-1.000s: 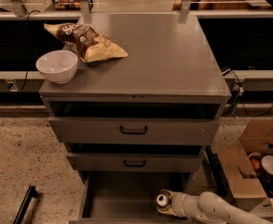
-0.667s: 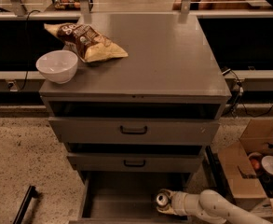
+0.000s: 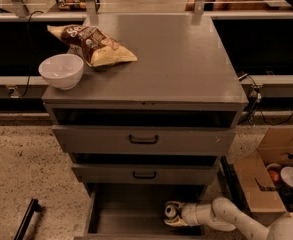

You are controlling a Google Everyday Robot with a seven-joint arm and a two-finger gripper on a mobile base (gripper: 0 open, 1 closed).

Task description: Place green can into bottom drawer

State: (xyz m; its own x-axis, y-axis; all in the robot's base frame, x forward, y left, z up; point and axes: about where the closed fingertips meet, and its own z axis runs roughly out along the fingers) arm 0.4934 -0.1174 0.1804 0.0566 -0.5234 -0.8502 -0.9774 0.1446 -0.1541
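The bottom drawer (image 3: 126, 209) is pulled open below two drawers with dark handles; its flat grey inside shows. My gripper (image 3: 171, 214) reaches in from the lower right, inside the drawer at its right side. It is shut on the green can (image 3: 170, 211), whose silver top faces the camera; the can's body is mostly hidden by the fingers. I cannot tell whether the can rests on the drawer floor or hangs just above it.
On the cabinet top (image 3: 186, 69) sit a white bowl (image 3: 61, 70) at the left edge and a chip bag (image 3: 92, 45) behind it. A cardboard box (image 3: 271, 176) with items stands on the floor at right. A dark bar (image 3: 28, 219) lies at lower left.
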